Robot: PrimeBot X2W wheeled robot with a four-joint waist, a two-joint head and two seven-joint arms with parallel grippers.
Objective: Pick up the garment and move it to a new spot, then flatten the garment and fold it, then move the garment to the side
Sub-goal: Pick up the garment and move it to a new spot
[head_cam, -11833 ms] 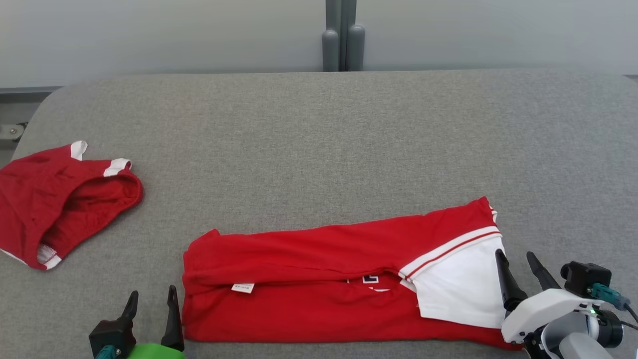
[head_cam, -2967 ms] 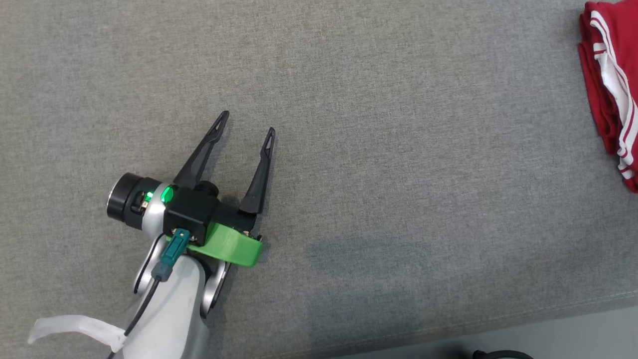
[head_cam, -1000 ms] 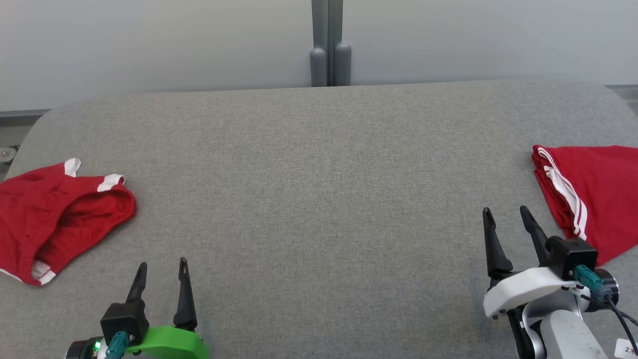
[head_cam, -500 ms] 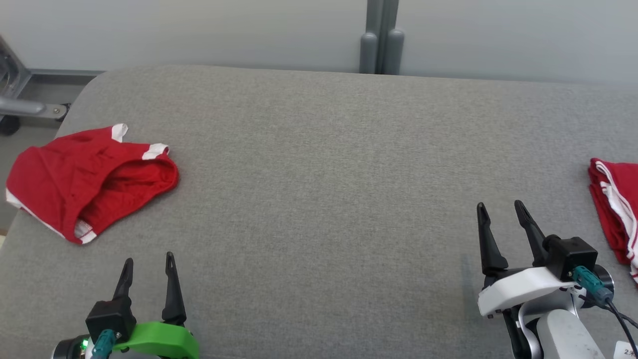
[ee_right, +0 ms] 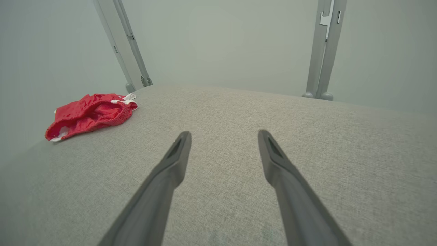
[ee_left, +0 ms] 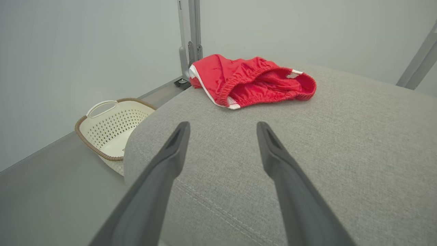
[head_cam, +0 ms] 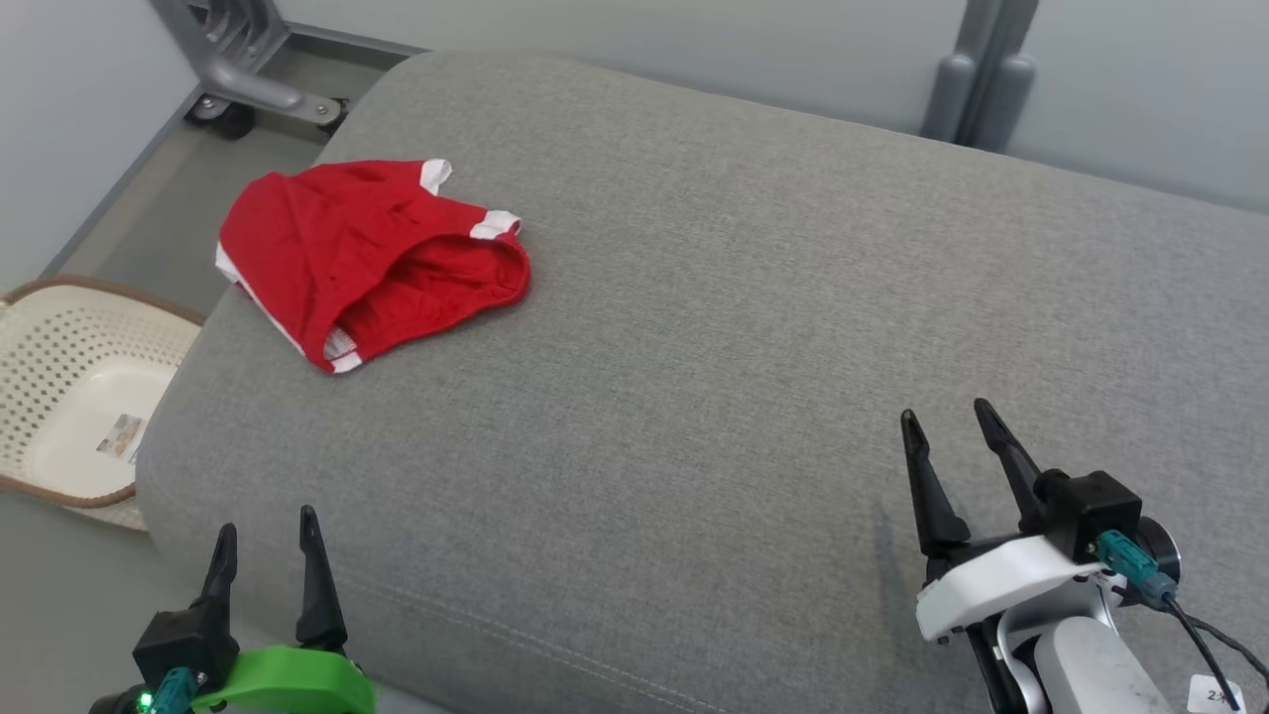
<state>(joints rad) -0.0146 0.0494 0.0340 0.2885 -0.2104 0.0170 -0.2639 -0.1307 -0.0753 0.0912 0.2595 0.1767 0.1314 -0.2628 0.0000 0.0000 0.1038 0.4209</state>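
Tabletop (head_cam: 744,327) grey fabric, pale walls (head_cam: 694,40) behind. One red garment (head_cam: 367,258) far left, one basket (head_cam: 59,342) on floor (head_cam: 59,605) left. Left gripper (head_cam: 267,522) and right gripper (head_cam: 944,411): jaws apart, empty.

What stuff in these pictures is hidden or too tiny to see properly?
- The sticker in the basket: head view, too small to read.
- The basket's left part: head view, cut off by the picture's left edge.
- Inside and underside of the red shorts: every view, hidden by their own folds and the grey cushion beneath.
- The white tag in the bottom right corner: head view, cut off by the edge, writing unreadable.
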